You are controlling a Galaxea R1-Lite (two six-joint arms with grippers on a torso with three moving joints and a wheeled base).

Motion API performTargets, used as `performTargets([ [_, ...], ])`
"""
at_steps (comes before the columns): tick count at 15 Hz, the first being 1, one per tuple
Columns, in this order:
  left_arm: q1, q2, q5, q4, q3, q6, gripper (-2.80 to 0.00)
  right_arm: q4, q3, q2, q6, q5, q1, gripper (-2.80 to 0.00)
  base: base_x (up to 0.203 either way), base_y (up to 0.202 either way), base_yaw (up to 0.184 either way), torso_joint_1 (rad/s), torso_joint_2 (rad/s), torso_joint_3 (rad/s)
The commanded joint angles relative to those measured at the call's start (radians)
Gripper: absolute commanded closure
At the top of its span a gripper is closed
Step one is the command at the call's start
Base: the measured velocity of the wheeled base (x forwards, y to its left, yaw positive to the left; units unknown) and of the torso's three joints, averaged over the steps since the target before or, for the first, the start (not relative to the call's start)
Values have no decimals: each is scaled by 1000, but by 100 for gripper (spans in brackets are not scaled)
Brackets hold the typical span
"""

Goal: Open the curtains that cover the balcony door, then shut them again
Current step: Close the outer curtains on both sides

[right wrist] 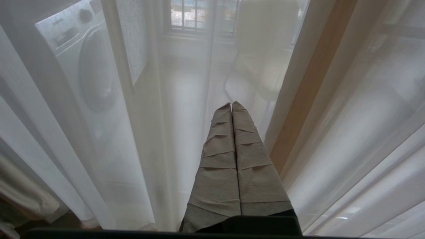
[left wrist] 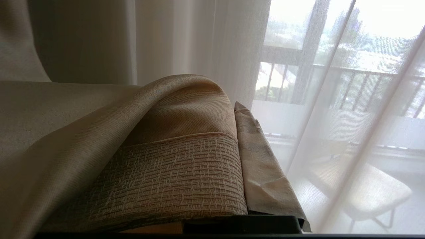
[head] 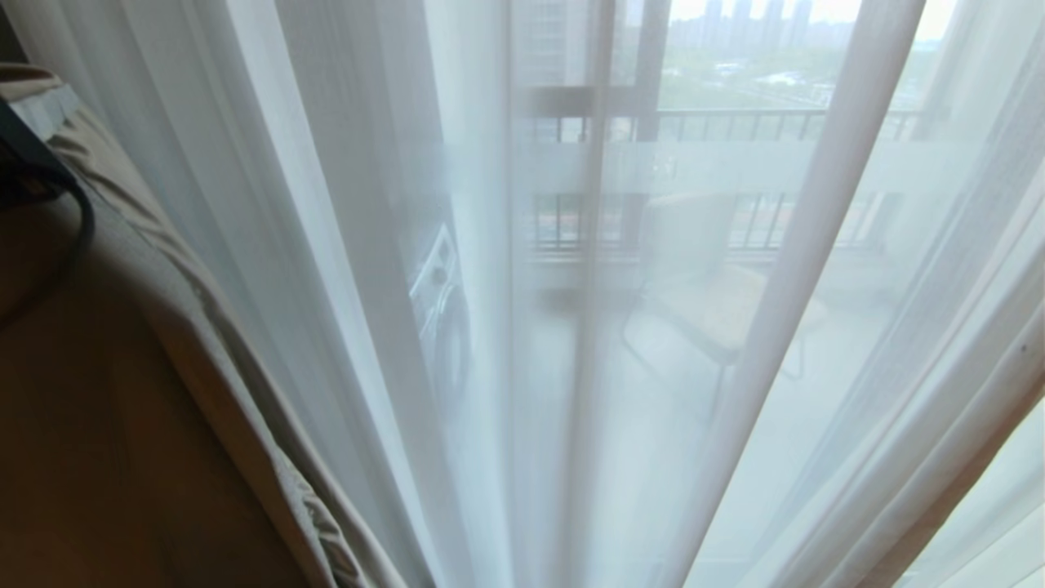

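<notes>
Operator, your left gripper (left wrist: 244, 139) sits at the inner edge of the thick beige-grey woven curtain panel (left wrist: 172, 172). In the left wrist view the cloth is folded over the tape-wrapped fingers (left wrist: 262, 166); one finger shows beside the textured hem and the other is buried under the fabric. The claw is pressed together, and the fold lying across it reads as pinched between the fingers, though the contact line itself is hidden by the cloth.

In the head view that heavy panel (head: 204, 327) slants across the left side, bunched into a ridge. A dark part of your left arm (head: 41, 175) shows at the far left edge, half covered by the cloth.

The sheer white layer (head: 490, 327) hangs in long vertical folds across the rest of the head view and covers the balcony door (head: 600, 163). The door's dark frame and frosted white band are visible only as soft shapes through the sheer.

Your right gripper (right wrist: 231, 108) hangs low in front of the sheer layer (right wrist: 132, 149), its two tape-wrapped fingers pressed flat together with nothing between them. It is near the folds; whether the tips touch the cloth cannot be told.

Beyond the glass you have a white front-loading washing machine (right wrist: 83, 66), a pale chair on thin dark legs (head: 710, 286) and a dark barred railing (head: 735, 122). No container stands in any view.
</notes>
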Motion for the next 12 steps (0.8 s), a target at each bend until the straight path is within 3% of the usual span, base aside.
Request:
performTargets([
  [1,-3,-16,-14,0,10,-2,0,0,0,0,0,1,0,0,0,0,0,0,0,0],
  [2,-3,-25,-38,1,23,-2,-280,0,0,0,0,1,0,0,0,0,0,0,0,0],
  [12,-1,-176,-50,25,72,-4,-280,0,0,0,0,1,0,0,0,0,0,0,0,0],
])
